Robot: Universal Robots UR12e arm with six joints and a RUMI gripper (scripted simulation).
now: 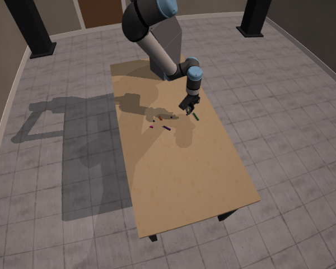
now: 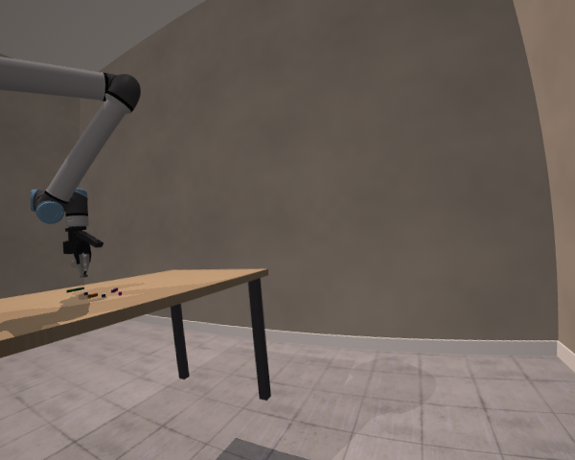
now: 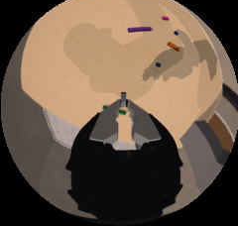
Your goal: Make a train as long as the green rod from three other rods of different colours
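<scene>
My gripper (image 1: 187,111) (image 2: 84,273) (image 3: 123,99) is shut above the table, apparently on the grey rod, which is hard to tell from the grey fingertips. The green rod (image 1: 195,116) (image 2: 75,289) (image 3: 122,112) lies beside and below it, partly hidden in the wrist view. One blue rod (image 1: 171,117) (image 2: 85,293) (image 3: 158,64) lies alone. The orange rod (image 1: 161,117) (image 2: 92,294) (image 3: 174,46) lies between it and another blue rod (image 1: 153,120) (image 2: 103,295) (image 3: 176,33). The magenta rod (image 1: 151,126) (image 2: 120,292) (image 3: 165,18) and purple rod (image 1: 166,128) (image 2: 114,289) (image 3: 139,30) lie apart.
The wooden table (image 1: 188,179) (image 2: 203,282) carries all the lying rods near its middle, towards the arm's base. The arm's shadow falls across several rods. The table's long edge is a short way beyond the green rod.
</scene>
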